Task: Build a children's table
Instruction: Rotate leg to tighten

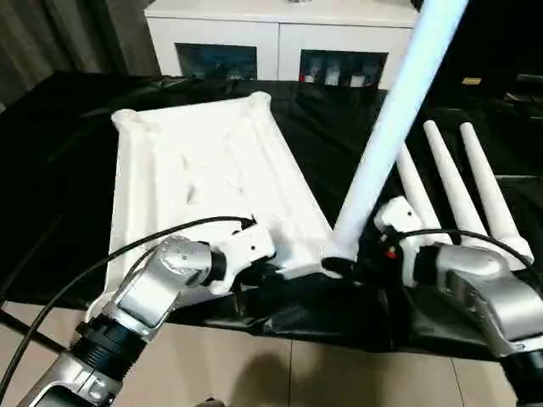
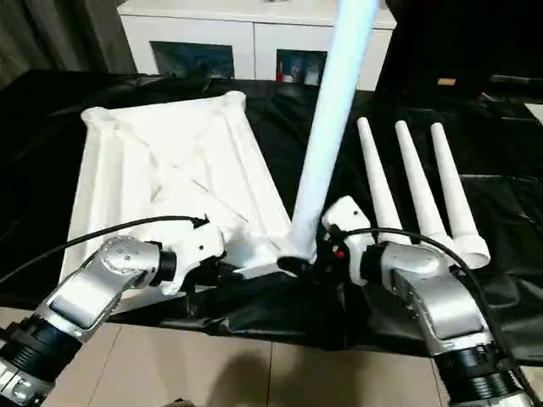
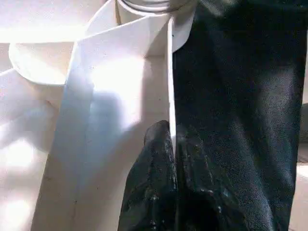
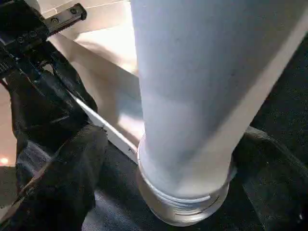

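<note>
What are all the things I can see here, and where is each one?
tabletop: one, white, upside down on the black cloth, ribbed side up
standing leg: one, white, upright in the tabletop's near corner socket
spare legs: three, white, lying side by side on the cloth, right of the tabletop
black cloth: one, black, under all the parts
cabinet: one, white with glass doors, behind the cloth
left gripper: one, black fingers, pinching the tabletop's near edge
right gripper: one, black fingers, open around the standing leg's base
</note>
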Robot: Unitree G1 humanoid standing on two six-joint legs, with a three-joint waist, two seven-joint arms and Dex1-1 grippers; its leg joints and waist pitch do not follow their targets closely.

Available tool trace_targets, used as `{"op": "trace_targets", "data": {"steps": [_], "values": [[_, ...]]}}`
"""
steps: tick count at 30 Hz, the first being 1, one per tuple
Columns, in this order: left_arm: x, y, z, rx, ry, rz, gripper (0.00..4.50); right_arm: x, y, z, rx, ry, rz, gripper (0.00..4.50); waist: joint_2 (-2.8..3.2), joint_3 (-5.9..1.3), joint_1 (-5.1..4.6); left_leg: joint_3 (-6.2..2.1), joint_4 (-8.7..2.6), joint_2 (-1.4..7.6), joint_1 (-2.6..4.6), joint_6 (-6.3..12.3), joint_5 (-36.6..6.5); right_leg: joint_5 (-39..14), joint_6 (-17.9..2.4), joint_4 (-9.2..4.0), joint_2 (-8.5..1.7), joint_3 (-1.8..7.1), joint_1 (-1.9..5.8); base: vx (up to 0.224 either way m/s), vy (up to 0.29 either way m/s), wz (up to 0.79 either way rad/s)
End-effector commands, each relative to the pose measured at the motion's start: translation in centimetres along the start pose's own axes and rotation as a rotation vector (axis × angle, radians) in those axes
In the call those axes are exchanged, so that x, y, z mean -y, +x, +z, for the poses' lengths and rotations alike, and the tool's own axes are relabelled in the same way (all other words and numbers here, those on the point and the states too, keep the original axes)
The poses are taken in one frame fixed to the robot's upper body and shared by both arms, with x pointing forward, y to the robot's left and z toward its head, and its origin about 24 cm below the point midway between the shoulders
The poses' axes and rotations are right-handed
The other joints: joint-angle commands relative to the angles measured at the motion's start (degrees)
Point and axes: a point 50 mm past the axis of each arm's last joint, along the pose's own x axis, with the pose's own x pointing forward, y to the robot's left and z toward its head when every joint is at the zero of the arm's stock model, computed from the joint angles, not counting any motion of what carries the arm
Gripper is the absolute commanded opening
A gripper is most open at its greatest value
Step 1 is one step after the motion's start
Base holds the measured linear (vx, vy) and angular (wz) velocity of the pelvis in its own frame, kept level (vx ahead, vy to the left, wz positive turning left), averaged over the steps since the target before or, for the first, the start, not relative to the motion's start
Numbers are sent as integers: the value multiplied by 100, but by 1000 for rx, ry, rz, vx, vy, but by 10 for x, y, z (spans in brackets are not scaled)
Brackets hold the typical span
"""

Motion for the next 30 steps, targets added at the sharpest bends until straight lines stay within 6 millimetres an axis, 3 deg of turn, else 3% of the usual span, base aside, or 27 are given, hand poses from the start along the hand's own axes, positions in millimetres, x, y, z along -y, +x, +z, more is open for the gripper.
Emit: {"op": "trace_targets", "data": {"steps": [1, 3, 8, 9, 15, 22, 24, 26, 28, 30], "values": [[-2, 0, 10, 22, 51, -19, 0, -1, 3, -2, -19, -4, 22, 390, -69, -334, -26, -57, -373, 293, 63, 485, -277, 252, -1544, -324, -351, 281, 333, 0, 0, 0], [-2, 0, 10, 23, 51, -20, 0, 0, 3, -2, -20, -2, 20, 360, -67, -345, -25, -58, -359, 286, 59, 502, -188, 347, -1549, -307, -346, 279, 332, 0, 0, 0], [-1, 0, 9, 24, 48, -23, 0, 0, 5, -4, -20, 13, 22, 333, -71, -362, -8, -58, -332, 280, 50, 602, -24, 539, -1584, -276, -343, 276, 337, 0, 0, 0], [-1, 0, 8, 24, 48, -24, 0, 0, 5, -5, -27, 13, 25, 310, -71, -363, -3, -56, -327, 278, 49, 612, -22, 538, -1590, -275, -345, 274, 338, 0, 0, 0], [0, -1, 6, 13, 45, -35, 0, -2, 6, -12, -61, 14, 37, 265, -63, -358, 11, -59, -328, 283, 55, 568, -126, 338, -1569, -283, -341, 271, 329, 0, 0, 0], [2, -2, 2, -1, 36, -46, 0, -3, 6, -24, -97, 34, 23, 254, -61, -359, 5, -60, -327, 278, 56, 519, -189, 305, -1558, -281, -335, 275, 331, 0, 0, 0], [-1, 4, 3, 21, -25, 4, 0, 5, 15, -34, -106, 117, -113, 253, -59, -348, -3, -55, -330, 271, 48, 511, -233, 274, -1576, -290, -337, 274, 321, 0, 0, 0], [-4, 8, 5, 31, -49, 43, 0, 7, 20, -37, -106, 150, -164, 253, -63, -313, -40, -53, -371, 266, 55, 374, -523, -151, -1547, -347, -332, 267, 312, 0, 0, 0], [-7, 12, 8, 42, -80, 86, 0, 8, 26, -39, -104, 191, -206, 253, -52, -273, -105, -62, -419, 272, 96, 137, -1048, -928, -1435, -419, -334, 260, 296, 0, 0, 0], [-15, 23, 16, 68, -151, 195, 0, 11, 41, -42, -76, 277, -321, 253, -64, -222, -184, -91, -469, 254, 157, -123, -1687, -1920, -1185, -524, -351, 262, 278, 0, 0, 0]]}}
